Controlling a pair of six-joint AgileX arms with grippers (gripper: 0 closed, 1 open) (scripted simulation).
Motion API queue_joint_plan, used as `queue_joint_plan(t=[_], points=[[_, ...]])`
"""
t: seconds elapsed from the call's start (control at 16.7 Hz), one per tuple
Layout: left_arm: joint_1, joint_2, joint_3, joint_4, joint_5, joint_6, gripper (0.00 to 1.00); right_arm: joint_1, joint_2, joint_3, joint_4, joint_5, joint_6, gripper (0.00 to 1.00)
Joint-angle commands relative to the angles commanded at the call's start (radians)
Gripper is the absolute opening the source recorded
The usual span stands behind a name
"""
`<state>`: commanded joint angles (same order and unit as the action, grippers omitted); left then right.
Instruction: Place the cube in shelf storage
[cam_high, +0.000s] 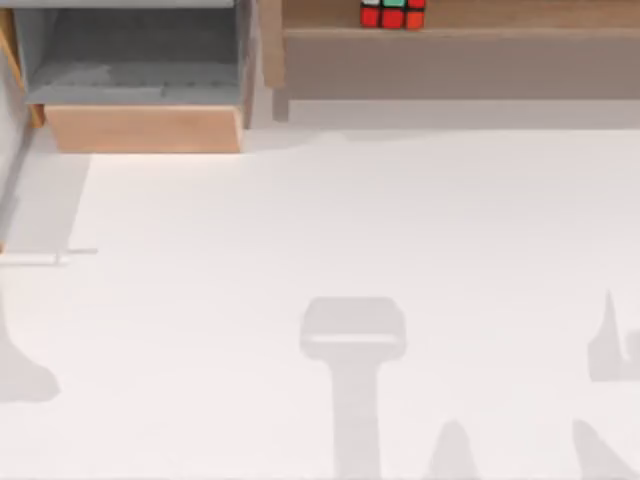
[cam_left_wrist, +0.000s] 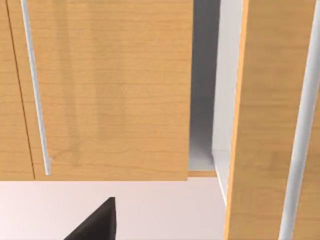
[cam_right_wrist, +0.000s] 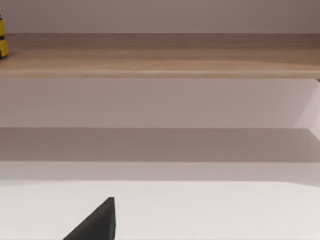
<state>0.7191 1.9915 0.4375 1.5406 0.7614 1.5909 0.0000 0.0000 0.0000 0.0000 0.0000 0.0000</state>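
The cube, with red, green and orange tiles in a black grid, rests on the top plank of the shelf storage at the back of the table, right of centre. Below the plank lies its shadowed recess. In the right wrist view the plank runs across, and a yellow-and-black sliver sits at its far end. A dark corner of my right gripper shows over the white table, well short of the shelf. A dark corner of my left gripper shows before a wooden panel.
A grey-lined wooden box stands at the back left, beside the shelf. The left wrist view faces its wood front with a slim metal handle and a narrow grey gap. Arm shadows fall on the white table.
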Motion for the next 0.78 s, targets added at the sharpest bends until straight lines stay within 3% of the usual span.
queue_joint_plan(t=[0.78], points=[[-0.060, 0.031, 0.078, -0.046, -0.060, -0.001, 1.00, 0.000, 0.000, 0.000, 0.000, 0.000, 0.000, 1.00]])
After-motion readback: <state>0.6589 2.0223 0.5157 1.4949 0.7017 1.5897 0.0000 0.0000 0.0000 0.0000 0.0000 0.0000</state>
